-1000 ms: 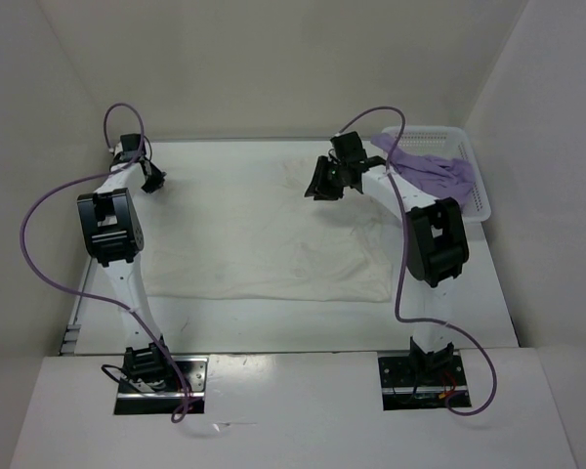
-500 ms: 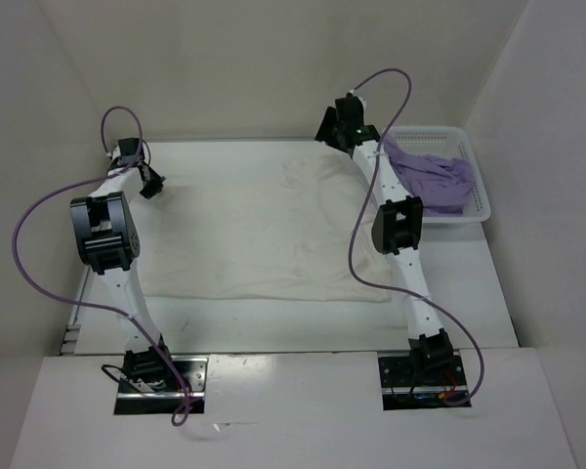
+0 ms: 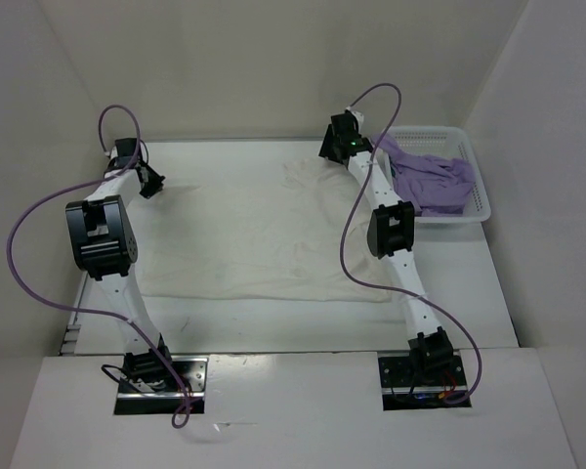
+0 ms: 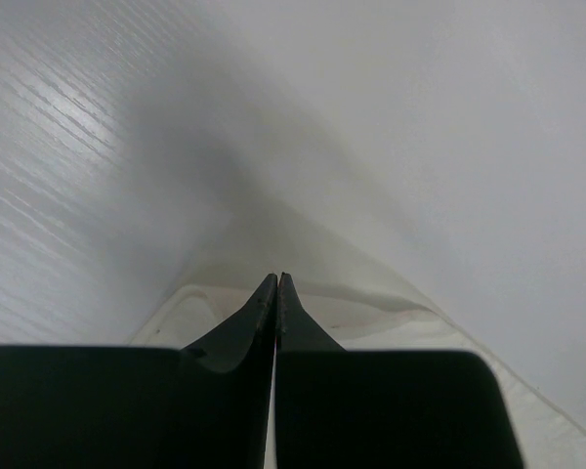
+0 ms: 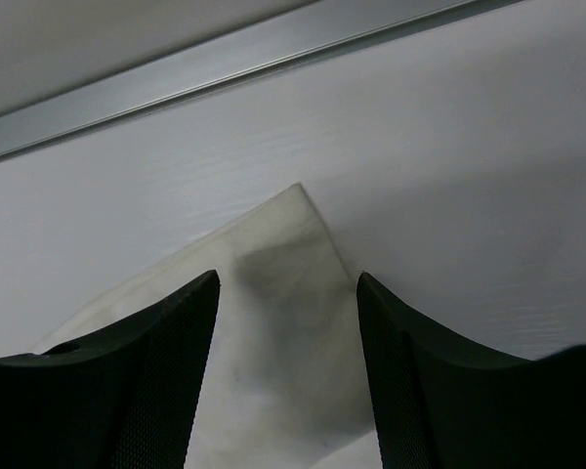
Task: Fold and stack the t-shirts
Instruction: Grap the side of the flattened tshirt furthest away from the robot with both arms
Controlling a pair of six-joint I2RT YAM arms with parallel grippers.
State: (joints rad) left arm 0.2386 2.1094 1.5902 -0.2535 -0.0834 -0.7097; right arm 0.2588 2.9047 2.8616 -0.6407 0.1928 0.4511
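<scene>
A white t-shirt (image 3: 264,234) lies spread flat across the table. At its far left edge, my left gripper (image 3: 151,184) (image 4: 276,280) has its jaws pressed together on the white cloth (image 4: 352,303), which rises toward the tips. My right gripper (image 3: 334,145) (image 5: 286,280) reaches to the table's far edge. It stands open over a far corner of the white t-shirt (image 5: 273,322), with one finger on each side of the cloth and nothing gripped. A lavender t-shirt (image 3: 430,176) lies crumpled in the basket.
The white perforated basket (image 3: 477,200) stands at the back right, close to the right arm's elbow. A metal rail (image 5: 225,68) runs along the far table edge just past the right gripper. White walls close in three sides. Purple cables loop off both arms.
The right arm stretched from above the shirt's right part out to the far edge, and its jaws opened wide. The left gripper closed at the shirt's left edge and stayed in place.
</scene>
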